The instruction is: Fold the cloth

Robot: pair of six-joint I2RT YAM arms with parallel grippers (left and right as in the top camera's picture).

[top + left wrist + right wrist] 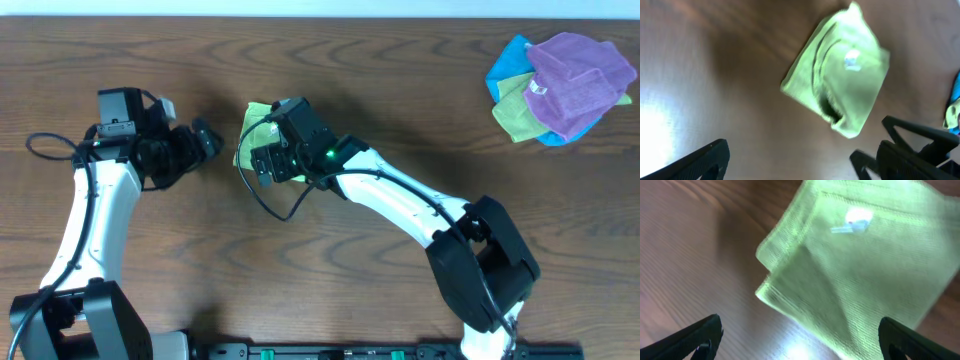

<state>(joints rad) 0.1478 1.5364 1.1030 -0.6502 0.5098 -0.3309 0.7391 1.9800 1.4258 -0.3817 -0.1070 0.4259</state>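
A folded light-green cloth (253,125) lies on the wooden table, mostly hidden under my right wrist in the overhead view. It shows as a folded square with a white tag in the left wrist view (842,85) and fills the right wrist view (860,270). My right gripper (268,165) hovers just over the cloth, open and empty (802,342). My left gripper (205,140) is open and empty (795,160), a little to the left of the cloth and apart from it.
A pile of crumpled cloths (560,85), purple, blue and green, sits at the far right of the table. Black cables hang by both arms. The table's far edge runs along the top.
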